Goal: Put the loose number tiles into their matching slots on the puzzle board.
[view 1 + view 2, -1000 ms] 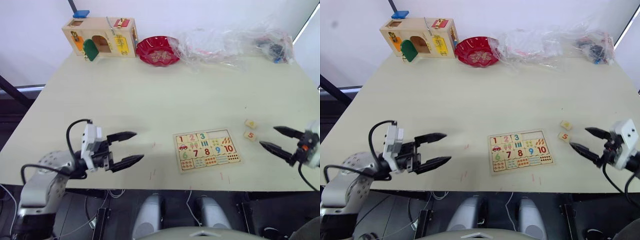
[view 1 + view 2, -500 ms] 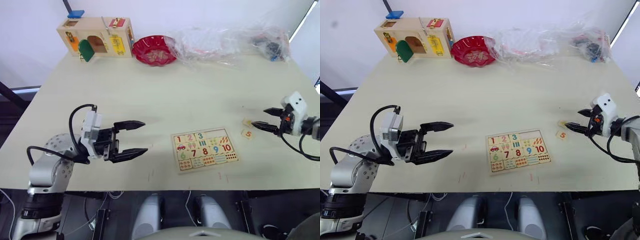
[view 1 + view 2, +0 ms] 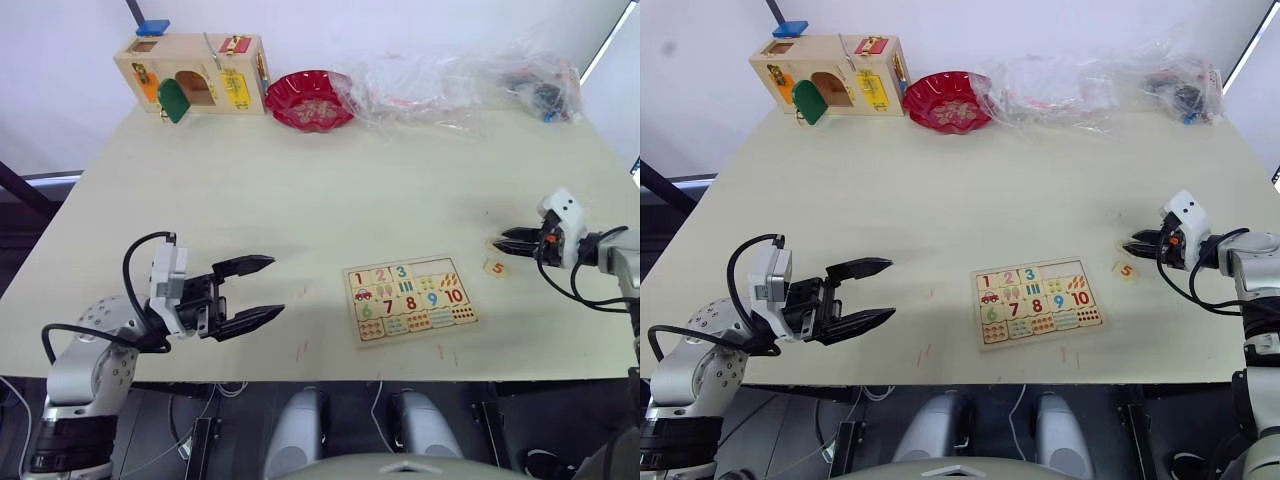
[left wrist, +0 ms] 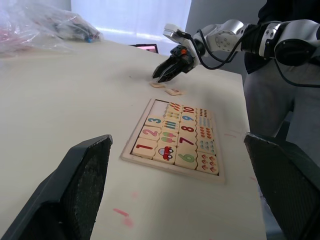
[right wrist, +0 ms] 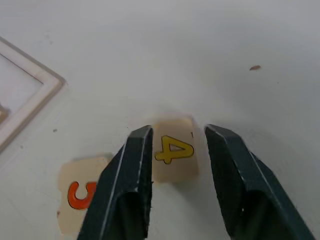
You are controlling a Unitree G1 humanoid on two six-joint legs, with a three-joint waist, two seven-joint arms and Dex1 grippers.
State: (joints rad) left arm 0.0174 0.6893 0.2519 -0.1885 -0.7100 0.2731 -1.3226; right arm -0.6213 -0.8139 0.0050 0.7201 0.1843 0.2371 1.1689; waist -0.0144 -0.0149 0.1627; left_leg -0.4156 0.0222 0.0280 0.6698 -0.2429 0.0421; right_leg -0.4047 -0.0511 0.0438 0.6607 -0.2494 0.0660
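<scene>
Left pincer (image 3: 262, 290) wide, empty, over near-left counter (image 3: 300, 200), drawn slightly back nearward since earlier frame. Puzzle board (image 3: 411, 299) near centre, unmoved, 1–3 seated, two top-row slots bare. Tile 5 (image 5: 80, 194) just right of board. Right pincer (image 5: 174, 141) now lower, straddling tile 4 (image 5: 173, 150), fingers narrow, not closed.

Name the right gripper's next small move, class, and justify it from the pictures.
Probably close the fingers. The right gripper is open with a finger on each side of the 4 tile, which lies flat on the table, and the puzzle board has an empty slot after 3.
</scene>
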